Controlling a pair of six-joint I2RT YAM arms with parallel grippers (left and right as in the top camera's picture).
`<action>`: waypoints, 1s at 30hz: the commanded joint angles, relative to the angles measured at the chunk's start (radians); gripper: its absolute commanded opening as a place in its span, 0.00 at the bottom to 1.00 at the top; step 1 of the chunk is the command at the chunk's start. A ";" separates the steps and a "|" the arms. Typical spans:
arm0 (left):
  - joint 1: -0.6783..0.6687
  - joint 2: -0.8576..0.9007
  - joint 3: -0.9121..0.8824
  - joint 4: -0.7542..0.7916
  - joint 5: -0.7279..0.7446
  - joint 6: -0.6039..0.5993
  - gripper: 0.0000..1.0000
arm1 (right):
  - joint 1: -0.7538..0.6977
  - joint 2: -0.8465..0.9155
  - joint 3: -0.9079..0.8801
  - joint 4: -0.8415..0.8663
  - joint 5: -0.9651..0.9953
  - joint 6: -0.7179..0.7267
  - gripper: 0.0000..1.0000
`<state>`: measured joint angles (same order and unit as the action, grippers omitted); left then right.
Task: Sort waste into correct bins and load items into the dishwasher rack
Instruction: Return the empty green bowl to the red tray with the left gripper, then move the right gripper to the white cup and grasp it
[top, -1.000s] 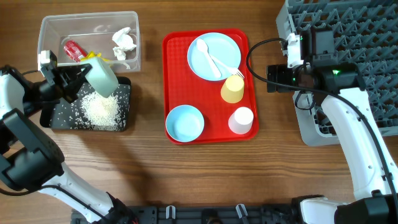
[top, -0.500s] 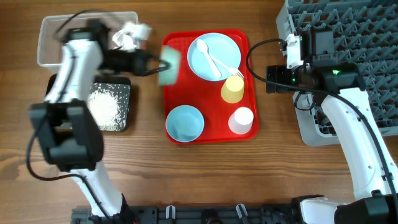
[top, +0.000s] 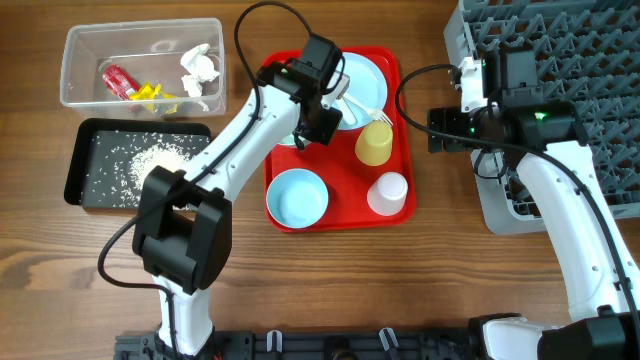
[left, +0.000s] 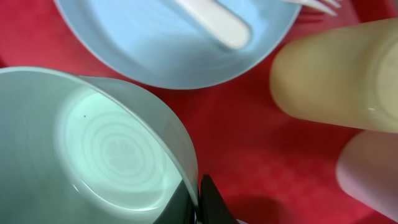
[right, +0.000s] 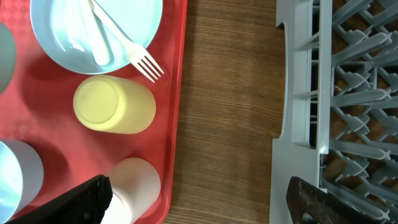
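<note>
From overhead, the left gripper (top: 320, 128) hangs over the flat red serving tray (top: 345, 195), just beside the pale blue round plate (top: 365, 75). The arm hides its grasp. The right gripper (top: 437, 125) sits above the wooden desk (top: 440, 260), between tray and large grey pegged plastic rack (top: 560, 40).

The left wrist view shows the left gripper (left: 198, 194) pinching the rim of a pale green round bowl (left: 106, 149), with the plate (left: 155, 43) and yellow plastic cup (left: 336, 68) near.

The right wrist view shows the right gripper (right: 199, 186) spread wide, empty, over bare desk (right: 230, 93).
</note>
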<state>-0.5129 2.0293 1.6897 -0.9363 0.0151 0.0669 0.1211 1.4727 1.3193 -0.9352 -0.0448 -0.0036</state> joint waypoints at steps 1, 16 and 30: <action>-0.001 0.030 0.015 0.003 -0.114 -0.024 0.04 | -0.004 0.011 0.014 0.000 -0.016 0.006 0.93; 0.042 0.010 0.043 -0.026 -0.058 -0.218 1.00 | -0.004 0.011 0.014 0.011 -0.055 0.003 0.99; 0.377 -0.177 0.071 -0.182 0.018 -0.258 1.00 | 0.143 0.011 0.015 0.000 -0.164 0.100 1.00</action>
<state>-0.1608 1.8393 1.7721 -1.1126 0.0135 -0.1749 0.2073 1.4727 1.3193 -0.9005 -0.2749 0.0154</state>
